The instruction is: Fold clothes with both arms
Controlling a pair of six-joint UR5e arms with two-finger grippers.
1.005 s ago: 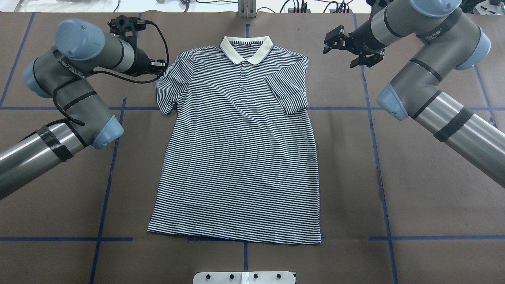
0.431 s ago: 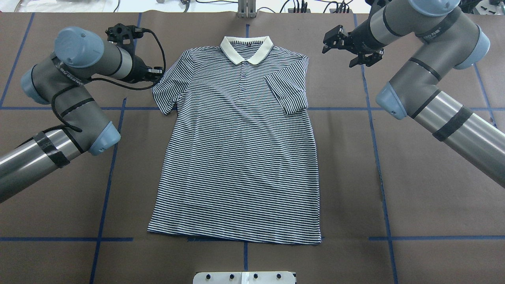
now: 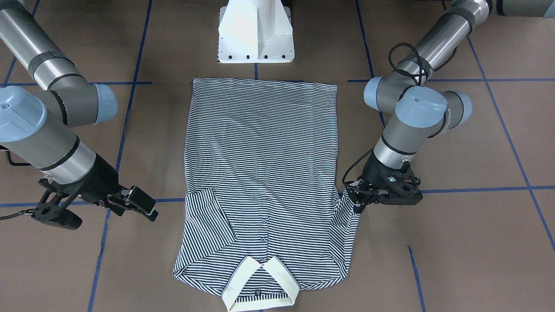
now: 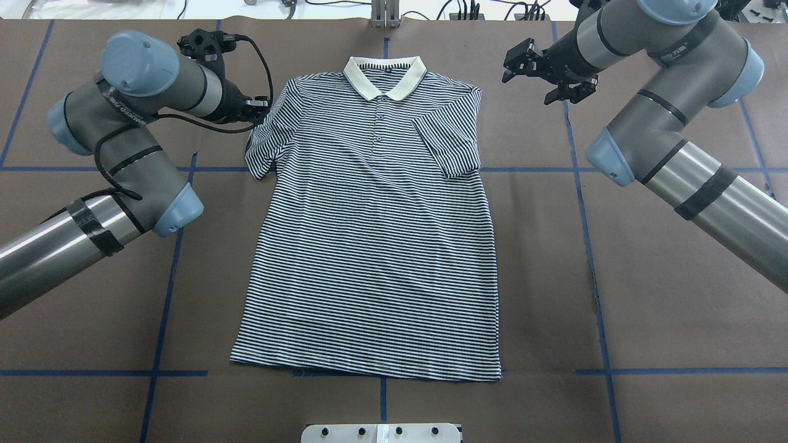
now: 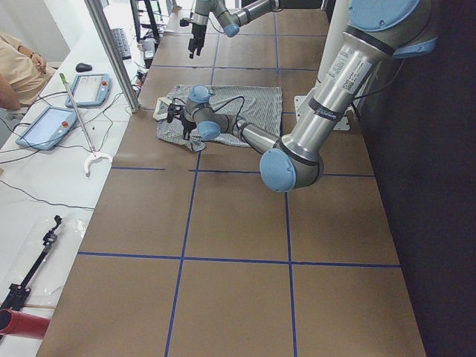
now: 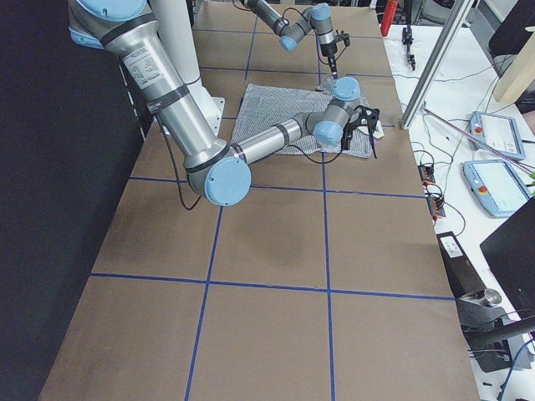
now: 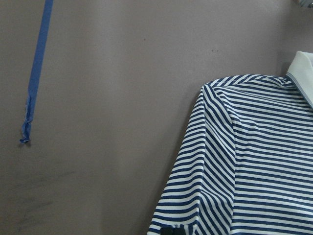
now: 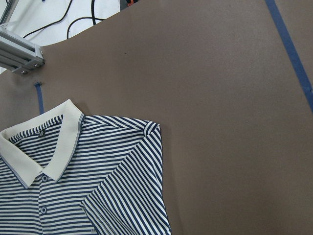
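Observation:
The striped polo shirt (image 4: 369, 246) lies flat, front up, cream collar (image 4: 385, 77) at the far side. Its left sleeve (image 4: 446, 147) is folded in over the chest. My left gripper (image 4: 257, 114) is shut on the hem of the right sleeve (image 4: 265, 141), low at the shirt's right shoulder; it also shows in the front-facing view (image 3: 353, 198). The left wrist view shows the sleeve (image 7: 195, 196) with a dark fingertip (image 7: 171, 231) on its hem. My right gripper (image 4: 545, 77) is open and empty, above bare table right of the shirt's left shoulder (image 8: 146, 129).
The brown table (image 4: 646, 277) is marked with blue tape lines (image 4: 585, 246). The white pedestal base (image 3: 256, 34) stands at the near edge, just behind the shirt's hem. A metal post (image 4: 385, 15) and cables sit at the far edge.
My left gripper moved out to the left with the sleeve, then came back right toward the shirt body, drawing the sleeve in. The right gripper barely moved.

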